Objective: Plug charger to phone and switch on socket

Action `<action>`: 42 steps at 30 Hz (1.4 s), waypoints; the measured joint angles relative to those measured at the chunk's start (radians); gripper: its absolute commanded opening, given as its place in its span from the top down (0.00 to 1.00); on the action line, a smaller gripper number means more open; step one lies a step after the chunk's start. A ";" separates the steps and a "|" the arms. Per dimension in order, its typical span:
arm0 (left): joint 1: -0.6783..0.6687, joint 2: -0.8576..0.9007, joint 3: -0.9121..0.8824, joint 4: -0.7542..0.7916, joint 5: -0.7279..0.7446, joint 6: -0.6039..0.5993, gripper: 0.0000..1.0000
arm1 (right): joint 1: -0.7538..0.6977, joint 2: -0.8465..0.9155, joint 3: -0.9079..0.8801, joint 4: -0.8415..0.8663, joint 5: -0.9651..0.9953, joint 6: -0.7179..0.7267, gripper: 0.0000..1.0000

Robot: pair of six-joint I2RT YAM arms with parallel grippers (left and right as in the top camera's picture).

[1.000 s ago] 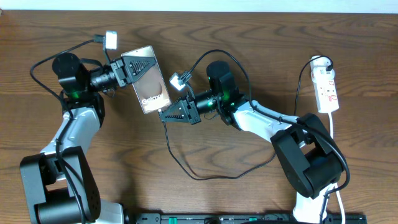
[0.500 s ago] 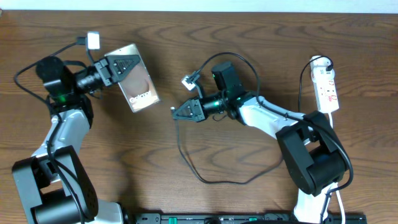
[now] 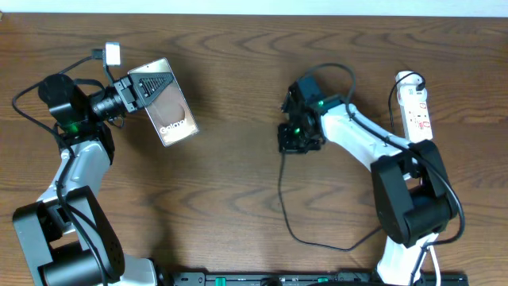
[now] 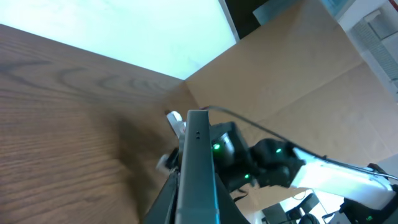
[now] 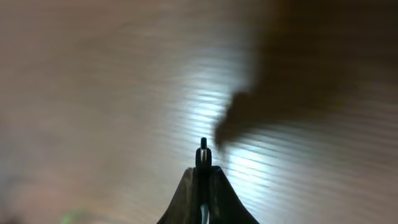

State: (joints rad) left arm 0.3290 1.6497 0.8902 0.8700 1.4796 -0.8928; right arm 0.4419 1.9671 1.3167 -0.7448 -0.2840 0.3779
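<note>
Over the left of the brown wooden worktop, the left jaws pinch the flat bronze-brown phone. The white power-strip socket lies far right. The right jaws pinch the thin black charger cable at its plug tip, mid-worktop.

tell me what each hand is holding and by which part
The left hand grips the phone by the end away from its lettering. The right hand pinches the charger just behind its plug tip, which pokes out beyond the grip.
</note>
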 measured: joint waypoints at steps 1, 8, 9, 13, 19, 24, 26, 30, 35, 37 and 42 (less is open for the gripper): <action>0.000 0.000 0.000 0.000 0.001 0.000 0.93 | 0.003 -0.009 0.013 -0.023 0.052 0.009 0.99; 0.000 0.000 0.000 0.000 0.008 0.000 0.92 | 0.023 -0.029 0.026 -0.079 0.263 0.075 0.93; 0.000 0.000 0.000 0.000 0.008 0.000 0.92 | 0.027 -0.029 0.025 -0.073 0.272 0.087 0.84; 0.000 0.000 0.000 0.000 0.013 0.000 0.92 | 0.041 -0.029 0.021 -0.065 0.299 0.117 0.16; 0.000 0.000 0.000 0.000 0.015 0.000 0.93 | 0.051 -0.029 0.021 -0.065 0.311 0.133 0.07; 0.000 0.000 0.000 0.000 0.015 0.000 0.92 | 0.057 -0.029 0.021 -0.073 0.306 0.179 0.12; 0.000 0.000 0.000 0.000 0.015 0.000 0.93 | 0.063 -0.029 0.020 -0.079 0.300 0.216 0.13; 0.000 0.000 0.000 0.000 0.016 0.000 0.92 | 0.080 -0.029 0.016 -0.082 0.297 0.298 0.14; 0.000 0.000 0.000 0.000 0.016 0.000 0.92 | 0.112 -0.027 0.016 -0.076 0.293 0.372 0.14; 0.000 0.000 0.000 0.000 0.016 0.000 0.93 | 0.118 -0.021 0.016 -0.065 0.291 0.385 0.14; 0.000 0.000 0.000 0.000 0.016 0.000 0.93 | 0.119 0.031 0.016 -0.047 0.286 0.404 0.15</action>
State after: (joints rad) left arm 0.3290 1.6497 0.8902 0.8700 1.4952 -0.8932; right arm 0.5613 1.9980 1.3327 -0.7918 0.0025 0.7822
